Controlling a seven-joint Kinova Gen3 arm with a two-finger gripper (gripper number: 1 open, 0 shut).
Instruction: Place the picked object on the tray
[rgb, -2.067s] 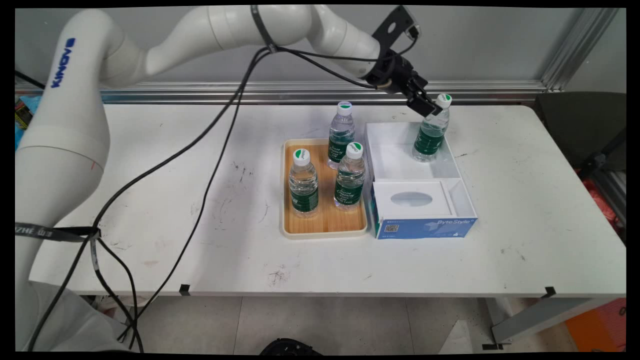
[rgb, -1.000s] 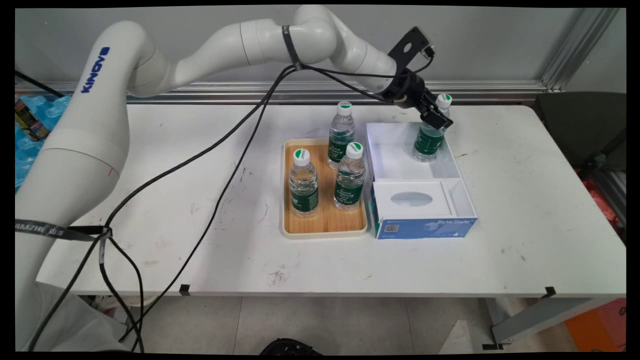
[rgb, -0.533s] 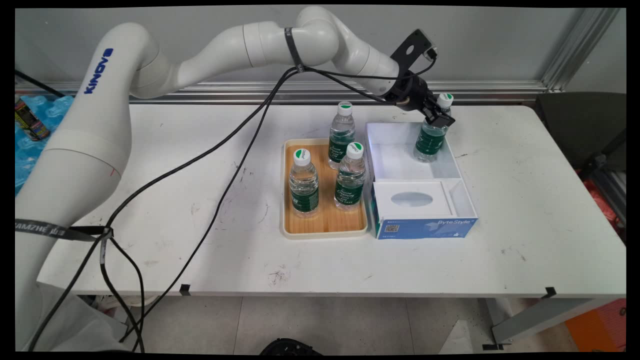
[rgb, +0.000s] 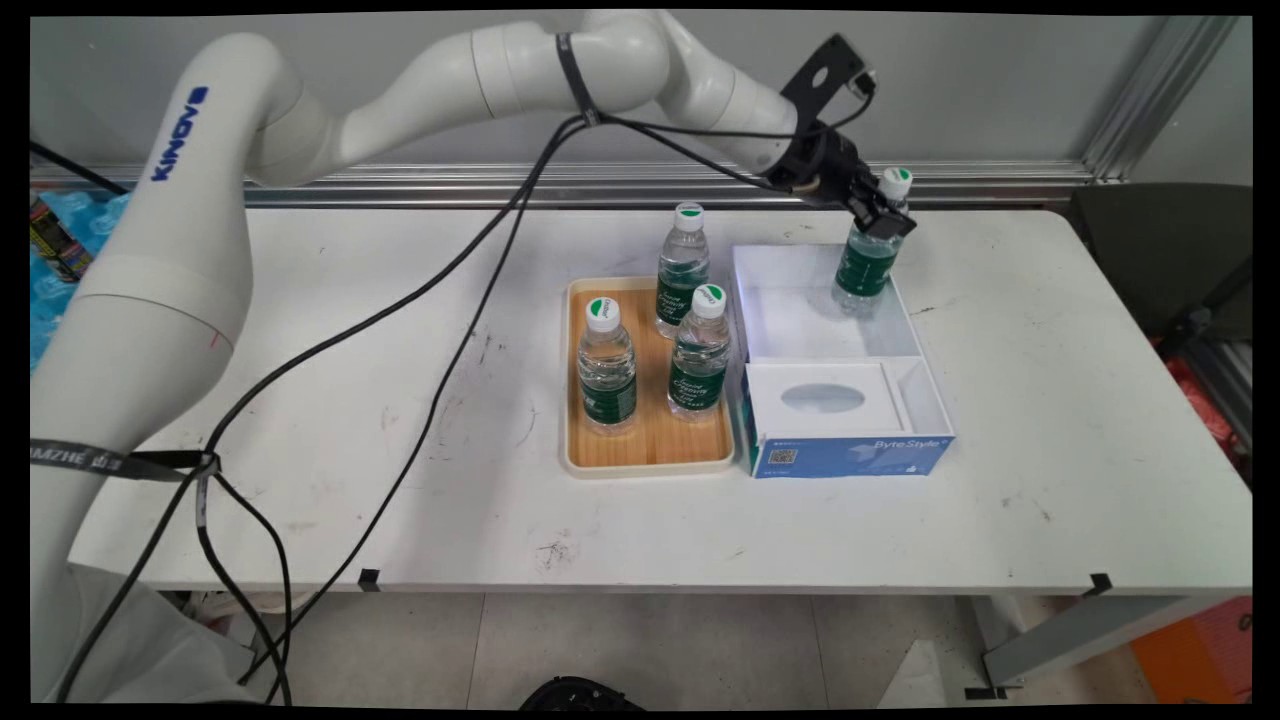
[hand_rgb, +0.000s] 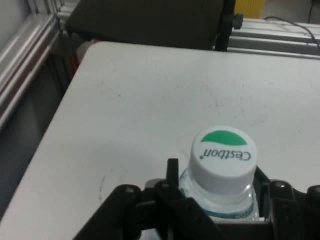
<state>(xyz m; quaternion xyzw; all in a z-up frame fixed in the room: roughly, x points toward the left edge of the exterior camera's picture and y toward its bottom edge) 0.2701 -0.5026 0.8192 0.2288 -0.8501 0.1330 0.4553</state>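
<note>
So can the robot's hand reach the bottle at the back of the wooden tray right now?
Probably not yet. The gripper is shut on the bottle over the white box, so it is full. Above the tray's back bottle, nothing blocks the way.

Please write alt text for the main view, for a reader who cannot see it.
The tool grips a water bottle by its neck over a white box. Beside the box, three more bottles stand on a wooden tray.

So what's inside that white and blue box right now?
The box has a back compartment where one water bottle is gripped below its cap by the gripper; whether its base touches the floor is unclear. In front sits a white insert with an oval window; what lies beneath is hidden.
</note>
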